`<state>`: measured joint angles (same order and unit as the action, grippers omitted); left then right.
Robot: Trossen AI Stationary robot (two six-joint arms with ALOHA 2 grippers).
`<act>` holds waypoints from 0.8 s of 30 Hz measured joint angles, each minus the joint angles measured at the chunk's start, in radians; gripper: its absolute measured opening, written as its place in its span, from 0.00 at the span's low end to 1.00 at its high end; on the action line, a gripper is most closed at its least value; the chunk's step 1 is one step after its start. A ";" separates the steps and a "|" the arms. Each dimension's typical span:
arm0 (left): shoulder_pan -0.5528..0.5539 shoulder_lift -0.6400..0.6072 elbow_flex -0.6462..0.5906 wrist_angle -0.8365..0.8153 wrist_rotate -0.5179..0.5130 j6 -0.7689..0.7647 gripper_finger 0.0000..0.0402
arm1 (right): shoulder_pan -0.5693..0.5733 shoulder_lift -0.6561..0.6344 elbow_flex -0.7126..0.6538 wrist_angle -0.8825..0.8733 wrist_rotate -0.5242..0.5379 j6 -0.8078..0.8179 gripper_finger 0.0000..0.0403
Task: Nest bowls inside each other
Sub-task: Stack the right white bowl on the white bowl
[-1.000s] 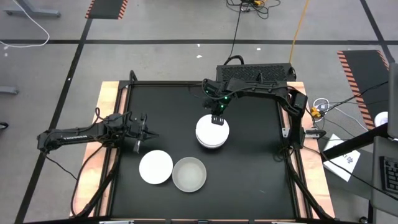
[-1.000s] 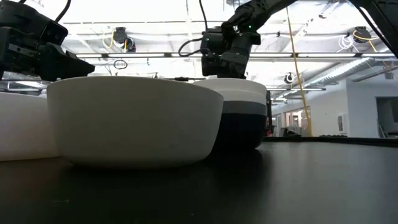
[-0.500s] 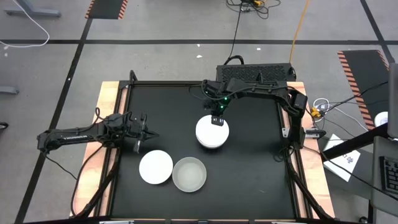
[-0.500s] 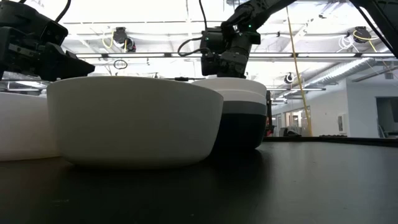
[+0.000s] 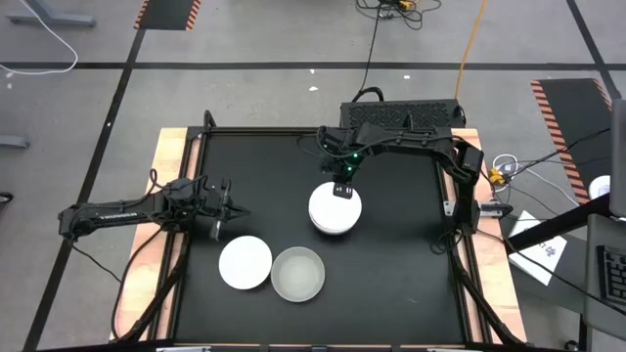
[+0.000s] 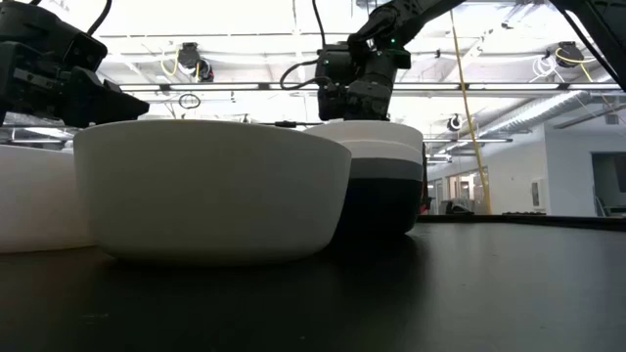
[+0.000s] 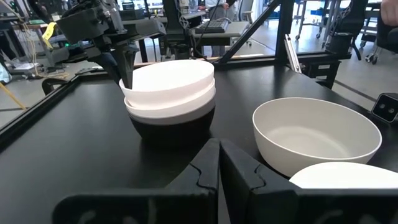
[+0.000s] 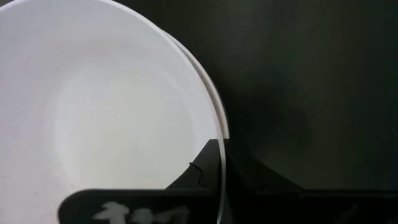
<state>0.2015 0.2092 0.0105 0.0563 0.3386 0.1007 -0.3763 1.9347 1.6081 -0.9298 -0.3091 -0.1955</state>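
A stack of nested bowls (image 5: pixel 335 211) stands mid-table: black at the bottom (image 6: pixel 377 207), dark grey above it (image 6: pixel 386 170), two white ones on top (image 7: pixel 171 81). My right gripper (image 5: pixel 342 188) hangs over the stack's far rim, shut on the top white bowl (image 8: pixel 106 118). A single white bowl (image 5: pixel 245 262) and a pale grey bowl (image 5: pixel 297 274) rest on their bases near the table's front edge. My left gripper (image 5: pixel 231 210) hovers shut at the table's left, holding nothing, its fingers (image 7: pixel 219 163) pointing toward the stack. My right gripper pinches the top white bowl's wall at its far rim (image 8: pixel 219 138), one finger inside the bowl and one outside. The fingers slant down from the far side. The bowl sits in the white bowl beneath it, slightly askew, so the lower rim (image 8: pixel 219 115) peeks out.
The black table top (image 5: pixel 401 264) has a raised frame around it, with wooden strips at the left and right sides. A dark box (image 5: pixel 401 115) sits behind the far edge. Bare surface lies to the right of the stack.
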 joint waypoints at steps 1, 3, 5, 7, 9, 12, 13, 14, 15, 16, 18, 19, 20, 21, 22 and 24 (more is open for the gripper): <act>0.000 0.000 0.000 0.000 0.000 -0.001 0.04 | 0.000 0.000 0.000 0.001 0.000 0.000 0.00; 0.000 0.000 0.000 0.000 0.000 -0.001 0.04 | 0.000 0.000 0.000 0.005 0.000 0.000 0.00; 0.000 0.000 0.000 0.000 0.000 -0.001 0.04 | 0.000 0.000 0.000 0.015 0.000 0.001 0.00; 0.000 0.000 0.000 0.000 0.000 -0.001 0.04 | 0.001 0.000 0.000 0.026 0.001 0.008 0.01; 0.000 0.000 0.000 0.000 0.000 -0.001 0.04 | 0.007 0.000 0.000 0.030 0.025 0.008 0.01; 0.000 0.000 0.000 0.000 0.000 -0.001 0.04 | 0.019 0.000 -0.001 0.026 0.075 0.005 0.01; 0.000 0.000 0.000 0.000 0.000 -0.001 0.04 | 0.020 0.000 -0.001 0.025 0.078 0.005 0.01; 0.000 0.000 0.000 0.000 0.000 -0.001 0.04 | 0.023 0.000 -0.001 0.021 0.076 0.006 0.01; 0.000 0.000 0.000 0.000 0.000 -0.001 0.04 | 0.025 0.000 -0.001 0.020 0.077 0.008 0.01; 0.000 0.000 0.000 0.000 0.000 -0.001 0.04 | 0.026 0.000 -0.001 0.020 0.077 0.008 0.01; 0.000 0.000 0.000 0.000 0.000 -0.001 0.04 | 0.031 0.000 -0.001 0.020 0.078 0.008 0.01; 0.000 0.000 0.000 0.000 0.000 -0.001 0.04 | 0.033 0.000 -0.001 0.017 0.077 0.008 0.01; 0.000 0.000 0.000 0.000 0.000 -0.001 0.04 | 0.036 0.000 -0.001 0.014 0.077 0.009 0.01; 0.000 0.000 0.000 0.000 0.000 -0.001 0.04 | 0.038 0.000 -0.002 0.013 0.077 0.011 0.01; 0.000 0.000 0.000 0.000 0.000 -0.001 0.04 | 0.039 -0.001 -0.006 0.016 0.074 0.010 0.01; 0.000 0.000 0.000 0.000 0.000 -0.001 0.04 | 0.038 -0.002 -0.018 0.027 0.073 0.012 0.01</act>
<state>0.2012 0.2096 0.0105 0.0563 0.3389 0.0998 -0.3382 1.9324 1.5899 -0.9030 -0.2358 -0.1836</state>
